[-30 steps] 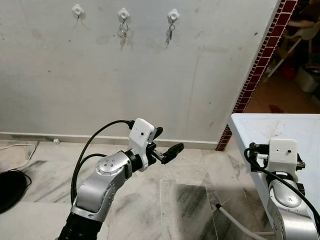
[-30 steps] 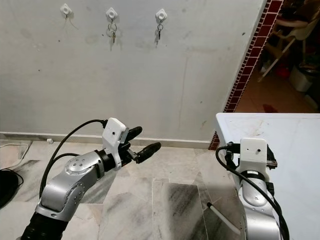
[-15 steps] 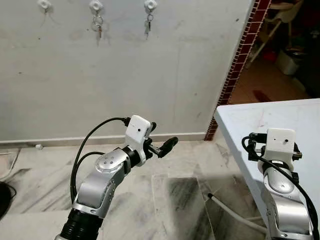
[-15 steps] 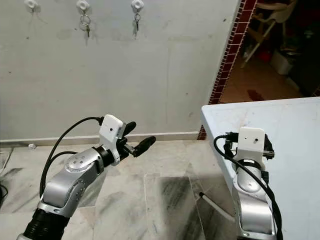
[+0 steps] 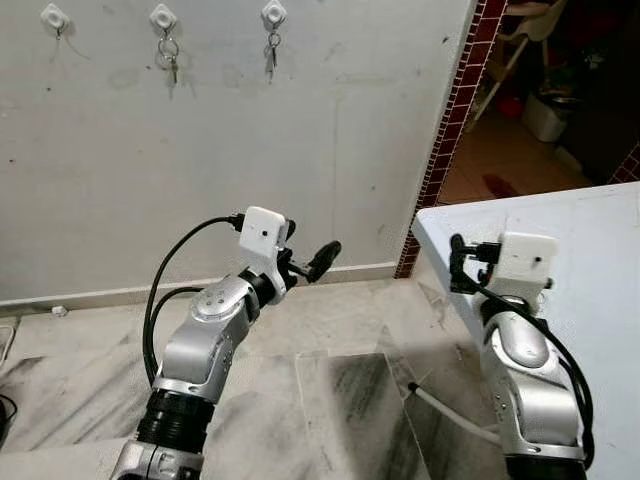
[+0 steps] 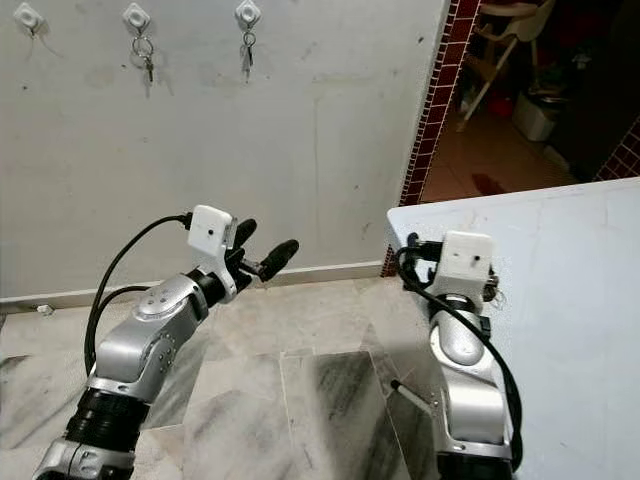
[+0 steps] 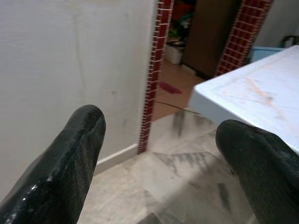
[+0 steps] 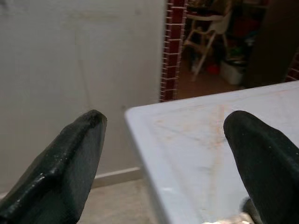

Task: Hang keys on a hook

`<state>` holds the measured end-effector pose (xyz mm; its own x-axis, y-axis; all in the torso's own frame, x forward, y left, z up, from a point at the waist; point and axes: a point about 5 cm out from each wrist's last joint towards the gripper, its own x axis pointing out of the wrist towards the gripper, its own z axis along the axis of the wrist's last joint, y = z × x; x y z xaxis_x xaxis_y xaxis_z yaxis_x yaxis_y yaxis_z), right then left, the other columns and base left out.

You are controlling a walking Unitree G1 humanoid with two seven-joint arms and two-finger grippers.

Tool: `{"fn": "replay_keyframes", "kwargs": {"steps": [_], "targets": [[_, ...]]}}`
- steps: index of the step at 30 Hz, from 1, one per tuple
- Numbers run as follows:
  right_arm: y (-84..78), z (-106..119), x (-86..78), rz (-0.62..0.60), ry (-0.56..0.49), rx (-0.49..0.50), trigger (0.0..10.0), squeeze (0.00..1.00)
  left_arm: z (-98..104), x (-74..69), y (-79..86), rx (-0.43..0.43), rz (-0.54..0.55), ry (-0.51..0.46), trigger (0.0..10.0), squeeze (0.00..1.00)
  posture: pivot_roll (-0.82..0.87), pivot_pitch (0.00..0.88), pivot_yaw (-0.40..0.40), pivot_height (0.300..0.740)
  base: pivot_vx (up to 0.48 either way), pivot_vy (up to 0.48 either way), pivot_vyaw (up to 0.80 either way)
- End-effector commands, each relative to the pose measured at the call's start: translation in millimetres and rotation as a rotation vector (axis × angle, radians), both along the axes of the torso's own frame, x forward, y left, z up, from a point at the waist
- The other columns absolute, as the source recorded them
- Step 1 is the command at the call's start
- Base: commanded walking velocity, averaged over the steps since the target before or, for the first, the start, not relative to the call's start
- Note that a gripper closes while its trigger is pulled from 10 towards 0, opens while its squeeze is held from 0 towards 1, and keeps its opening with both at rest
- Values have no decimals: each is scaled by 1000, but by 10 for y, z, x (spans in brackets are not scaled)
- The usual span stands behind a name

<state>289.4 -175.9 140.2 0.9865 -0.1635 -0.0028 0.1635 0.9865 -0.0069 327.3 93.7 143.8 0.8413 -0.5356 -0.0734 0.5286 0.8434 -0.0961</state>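
Item: keys, for hanging on a hook.

- Hooks: row of three on the wall [image 5: 300, 150], high up and well off to the left of the counter [image 5: 590, 230].
- Hook farthest from the counter [image 5: 54, 17]: no keys on it; judged the free one.
- Middle hook: keys [image 5: 168, 62] hanging. Hook nearest the counter: second set of keys [image 5: 271, 55] hanging. Long axis of both sets vertical, flat to the wall.
- Loose keys to carry: none made out for certain. Small pale scrap [image 8: 233, 218] on the counter at the very edge of the right wrist view, just beside one finger; too cropped to name.
- Left gripper [image 7: 161, 123]: raised over the floor, to the left of the counter and apart from it, aimed past the counter's corner toward the brick doorway. Jaws spread wide, nothing between them.
- Right gripper [image 8: 166, 119]: over the counter's far-left corner, aimed along the top. Jaws likewise spread, empty.
- Deciding relation: hooks up and away from the counter, above and behind the line of both jaws. Left gripper on the hook side, so nearer the free hook; right gripper nearer anything on the counter.
- Judgement: nothing in hand yet; a pick-up off the counter probably due first, then a turn back to the wall.
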Motion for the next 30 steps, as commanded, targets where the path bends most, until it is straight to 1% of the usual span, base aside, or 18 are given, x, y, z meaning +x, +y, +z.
{"fn": "replay_keyframes", "kwargs": {"steps": [1,3,4,7,8,12,14,15,17,20,25,30], "targets": [[6,50,-20,4,-29,1,10000,0,22,29,21,16,16,-18,10000,0,48,0,28,740,0,0,-769],[-3,51,-41,-3,-48,23,10000,0,27,52,-1,32,16,-40,10000,0,45,0,27,740,0,0,-775],[-5,57,-52,-2,-62,36,10000,0,20,62,-27,28,15,-33,10000,0,41,0,22,740,0,0,-800],[-1,63,-54,7,-61,18,10000,0,25,70,-74,31,8,-50,10000,0,38,0,20,740,0,0,0],[4,44,-41,7,-48,52,10000,0,25,76,-133,18,0,-53,10000,0,35,0,15,740,0,0,-800],[-12,36,-20,-8,-37,33,10000,0,22,84,-202,-11,-1,-53,10000,0,28,0,12,740,0,0,-784],[-6,34,-10,-9,-38,41,10000,0,24,86,-248,-26,-10,-54,10000,0,23,0,15,740,0,0,-769],[18,21,-2,0,-41,45,10000,0,26,88,-288,-46,-22,-56,10000,0,20,0,18,740,0,0,-763],[30,15,0,5,-42,46,10000,0,27,88,-299,-50,-26,-57,10000,0,18,0,19,740,0,0,-763],[69,-26,19,22,-35,42,10000,0,30,91,-371,-55,-41,-62,10000,0,19,0,21,740,0,0,-767],[32,9,18,14,-43,42,10000,0,33,85,-391,-62,-42,-67,10000,0,17,0,15,740,0,0,-766],[10,-3,8,9,-39,41,10000,0,4,68,-395,-61,-44,-61,10000,0,17,0,13,740,0,0,-769]]}}
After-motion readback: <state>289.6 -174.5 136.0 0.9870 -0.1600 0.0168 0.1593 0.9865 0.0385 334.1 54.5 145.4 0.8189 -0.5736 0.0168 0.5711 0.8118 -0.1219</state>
